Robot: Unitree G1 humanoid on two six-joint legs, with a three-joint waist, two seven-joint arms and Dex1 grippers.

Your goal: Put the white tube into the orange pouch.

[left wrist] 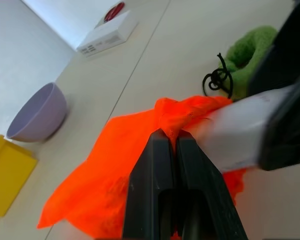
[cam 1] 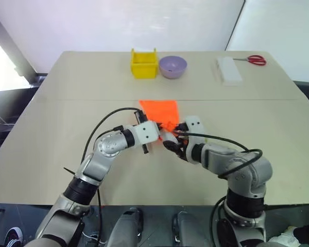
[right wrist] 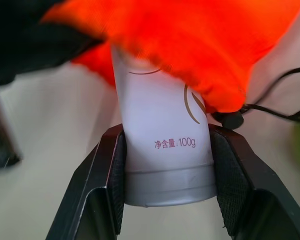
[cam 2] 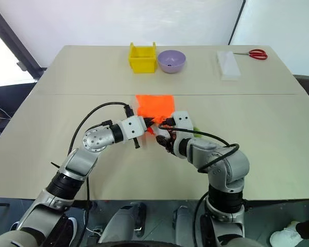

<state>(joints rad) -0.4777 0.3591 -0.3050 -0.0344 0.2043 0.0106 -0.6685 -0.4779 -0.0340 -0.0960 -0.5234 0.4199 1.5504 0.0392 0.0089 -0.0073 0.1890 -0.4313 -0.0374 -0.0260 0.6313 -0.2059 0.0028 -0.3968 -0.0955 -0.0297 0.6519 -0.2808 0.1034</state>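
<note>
The left gripper (left wrist: pixel 172 142), pinched shut on the bright orange fabric pouch (left wrist: pixel 120 165), apparently lifts its mouth so the right gripper (right wrist: pixel 165 170), clamped half-wide around the slim white squeeze tube (right wrist: pixel 160 150), can feed it inside.

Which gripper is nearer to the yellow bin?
Left. The left gripper, pinching the orange pouch, sits slightly closer to the yellow bin; the right gripper holds the white tube farther back.

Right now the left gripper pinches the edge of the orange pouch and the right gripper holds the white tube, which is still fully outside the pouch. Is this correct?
Not quite. The right wrist view shows the white tube with its far end already under the orange pouch fabric. The left gripper pinches the pouch edge; the right gripper holds the tube.
</note>
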